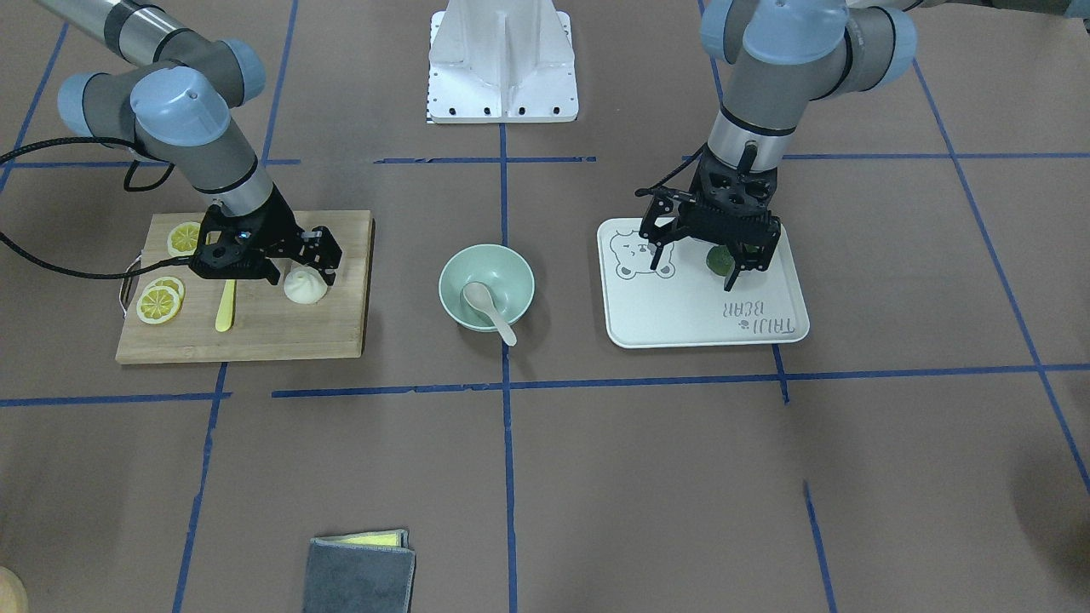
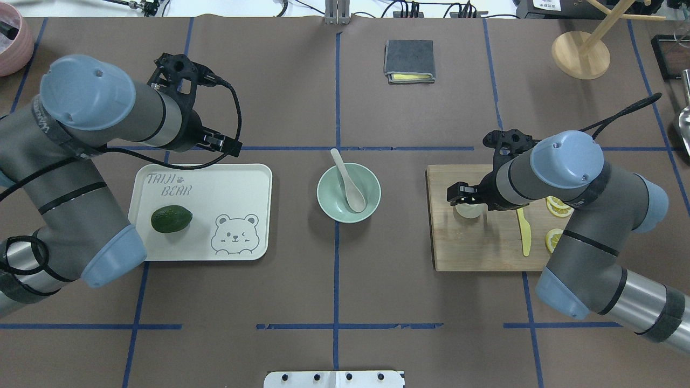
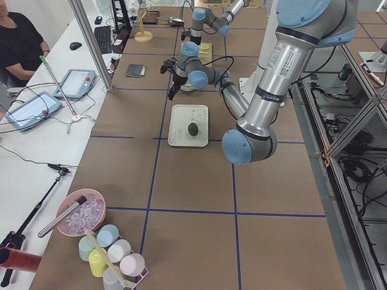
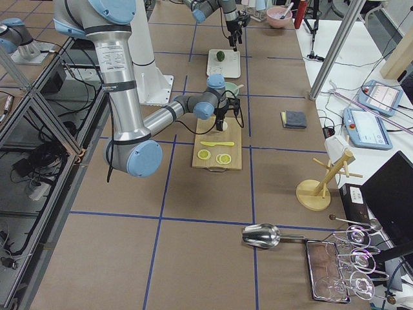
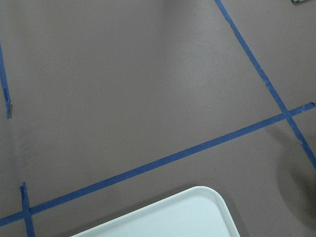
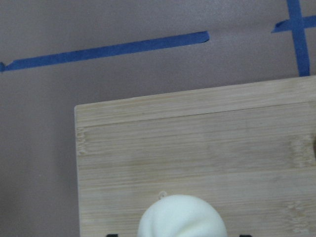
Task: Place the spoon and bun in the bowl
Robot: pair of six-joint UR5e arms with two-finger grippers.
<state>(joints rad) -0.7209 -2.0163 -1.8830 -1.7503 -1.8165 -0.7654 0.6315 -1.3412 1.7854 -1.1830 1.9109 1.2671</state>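
Observation:
The off-white spoon (image 1: 489, 308) lies in the mint-green bowl (image 1: 511, 271) at the table's middle, its handle sticking out over the rim. Both also show in the overhead view, spoon (image 2: 347, 186) and bowl (image 2: 372, 199). The white pleated bun (image 1: 305, 289) sits on the wooden board (image 1: 255, 332). My right gripper (image 1: 301, 274) is low over the bun, open, with a finger on either side; the right wrist view shows the bun (image 6: 182, 219) between the fingertips. My left gripper (image 1: 698, 271) hovers open and empty over the white tray (image 1: 681, 319).
A dark green fruit (image 1: 719, 258) lies on the tray under the left gripper. Lemon slices (image 1: 160, 303) and a yellow knife (image 1: 226, 306) lie on the board beside the bun. A grey cloth (image 1: 362, 575) lies at the front edge. The robot's base (image 1: 502, 68) stands behind the bowl.

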